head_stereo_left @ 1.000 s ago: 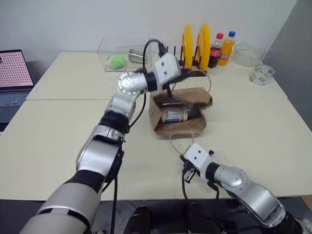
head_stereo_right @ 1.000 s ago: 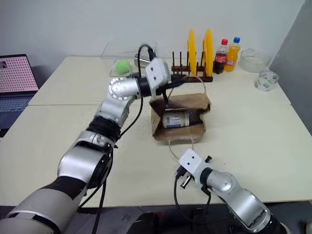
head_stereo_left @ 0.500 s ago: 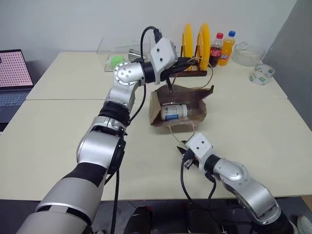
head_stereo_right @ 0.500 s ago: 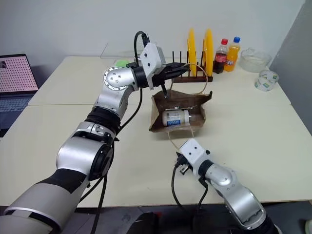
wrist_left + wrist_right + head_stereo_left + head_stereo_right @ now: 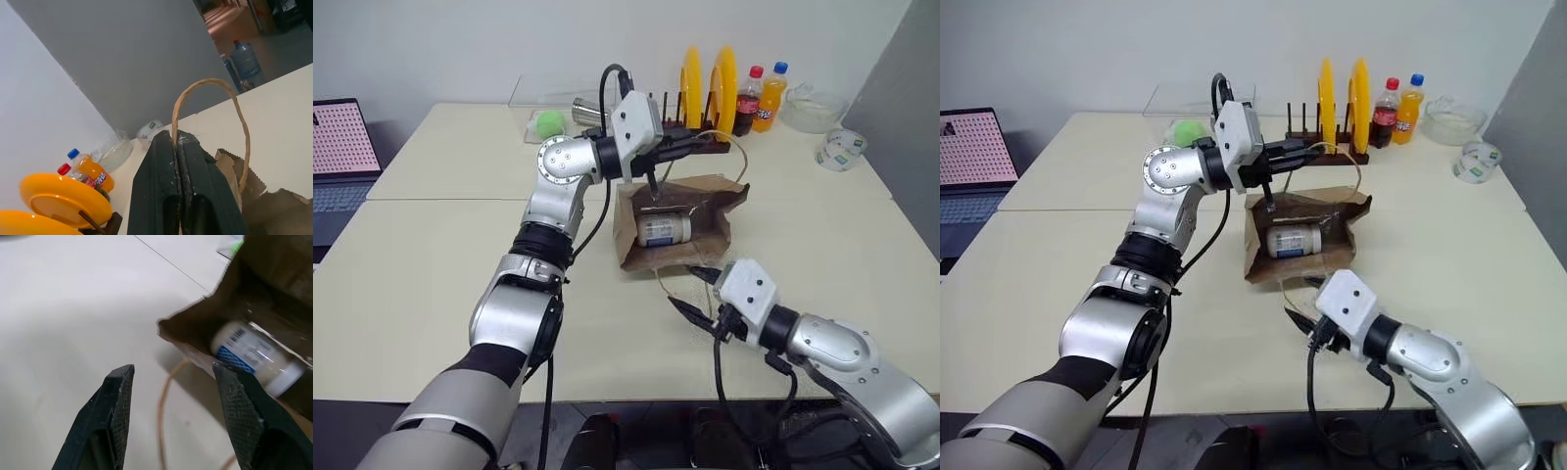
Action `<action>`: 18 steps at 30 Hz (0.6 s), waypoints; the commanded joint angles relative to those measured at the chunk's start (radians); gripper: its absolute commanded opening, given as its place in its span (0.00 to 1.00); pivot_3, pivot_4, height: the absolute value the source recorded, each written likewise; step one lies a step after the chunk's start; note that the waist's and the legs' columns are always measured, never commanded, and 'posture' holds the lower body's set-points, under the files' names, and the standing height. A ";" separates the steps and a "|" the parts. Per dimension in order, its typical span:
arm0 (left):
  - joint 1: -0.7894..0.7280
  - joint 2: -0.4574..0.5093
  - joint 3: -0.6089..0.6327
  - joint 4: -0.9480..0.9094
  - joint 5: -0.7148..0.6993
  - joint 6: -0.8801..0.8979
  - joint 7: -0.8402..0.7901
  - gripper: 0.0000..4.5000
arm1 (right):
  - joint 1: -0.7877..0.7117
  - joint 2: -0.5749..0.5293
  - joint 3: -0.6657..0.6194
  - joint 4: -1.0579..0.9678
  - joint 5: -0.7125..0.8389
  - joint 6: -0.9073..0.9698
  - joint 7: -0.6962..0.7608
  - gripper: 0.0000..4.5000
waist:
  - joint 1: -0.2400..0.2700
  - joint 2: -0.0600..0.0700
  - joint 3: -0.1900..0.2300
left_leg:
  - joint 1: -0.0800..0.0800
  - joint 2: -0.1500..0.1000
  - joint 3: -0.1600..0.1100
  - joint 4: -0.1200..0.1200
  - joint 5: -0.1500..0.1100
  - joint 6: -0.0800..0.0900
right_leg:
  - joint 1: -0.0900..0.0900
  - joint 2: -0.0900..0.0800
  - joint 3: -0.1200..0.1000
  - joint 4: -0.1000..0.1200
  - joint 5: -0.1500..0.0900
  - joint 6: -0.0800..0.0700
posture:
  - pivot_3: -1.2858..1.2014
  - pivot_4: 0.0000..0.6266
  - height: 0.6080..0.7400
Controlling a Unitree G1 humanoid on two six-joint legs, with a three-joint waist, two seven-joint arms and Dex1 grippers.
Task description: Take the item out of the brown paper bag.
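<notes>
The right gripper (image 5: 171,411) hangs above the worktop (image 5: 440,255) with its jaws spread and nothing between them, aimed at the mouth of the bag (image 5: 710,201), which sits at about 11 o'clock from it in the head views. The left gripper (image 5: 176,161) is clenched on one cord handle (image 5: 234,105), holding the bag's upper edge up so that the mouth gapes toward the right arm.

The main risk is the loose second handle (image 5: 677,284), which trails out of the mouth onto the worktop straight in the right gripper's path; a finger could snag it and drag the whole bag instead of reaching in. A finger could also catch the creased lower lip and push the bag back, or crumple the mouth shut. The cord pinched by the left gripper is thin, so it may slip or tear under any tug, and the mouth would sag. The bottle (image 5: 662,230) is round and lies on its side, so an off-centre pinch could roll it deeper.

The bag holds that one bottle, pale with a white and blue label, lying crosswise near the mouth. At 12 to 1 o'clock from the bag, a rack (image 5: 690,147) holds two yellow plates (image 5: 722,83); beyond stand two soda bottles (image 5: 759,96), and a clear bowl (image 5: 813,108).
</notes>
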 commanded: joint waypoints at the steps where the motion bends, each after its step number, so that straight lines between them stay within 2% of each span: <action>1: -0.002 -0.001 0.012 -0.068 -0.028 0.013 -0.001 0.00 | -0.055 -0.017 -0.064 -0.030 0.043 0.002 0.013 0.59 | -0.001 0.000 0.000 | 0.000 0.000 0.000 0.000 0.000 0.000 | 0.000 0.000 0.000 0.000 0.000 0.000 | 0.52 0.24 1.00; 4: -0.003 0.001 0.022 -0.086 -0.037 0.030 0.005 0.00 | -0.179 -0.057 0.014 0.105 -0.065 -0.038 -0.004 0.59 | -0.004 0.000 0.000 | 0.000 0.000 0.001 0.001 0.000 0.000 | 0.000 0.000 0.001 0.000 0.000 0.000 | 0.52 0.24 1.00; 7: -0.013 0.007 0.030 -0.085 -0.038 0.036 0.016 0.00 | -0.321 -0.050 0.149 0.304 -0.202 -0.134 -0.016 0.73 | -0.008 0.000 0.000 | 0.001 0.000 0.001 0.000 0.000 0.000 | 0.000 0.000 0.000 0.000 0.000 0.000 | 0.52 0.24 1.00; 10: -0.026 0.012 0.031 -0.078 -0.036 0.030 0.022 0.00 | -0.421 -0.029 0.244 0.498 -0.312 -0.234 -0.008 0.96 | -0.015 0.000 0.000 | 0.001 0.000 0.001 0.000 0.000 0.000 | 0.000 0.000 0.000 0.000 0.000 0.000 | 0.52 0.24 1.00; 11: -0.030 0.014 0.031 -0.077 -0.036 0.028 0.024 0.00 | -0.450 -0.025 0.272 0.561 -0.342 -0.260 0.005 0.99 | -0.017 0.000 0.000 | 0.001 0.000 0.001 0.000 0.000 0.000 | -0.001 0.000 0.000 0.000 0.000 0.000 | 0.52 0.24 1.00; 18: -0.036 0.030 0.033 -0.078 -0.036 0.021 0.036 0.00 | -0.611 -0.009 0.395 0.908 -0.535 -0.450 0.078 0.99 | -0.019 0.000 0.000 | -0.007 -0.001 0.001 0.000 0.002 -0.004 | -0.008 -0.001 0.000 0.000 0.000 0.000 | 0.52 0.24 1.00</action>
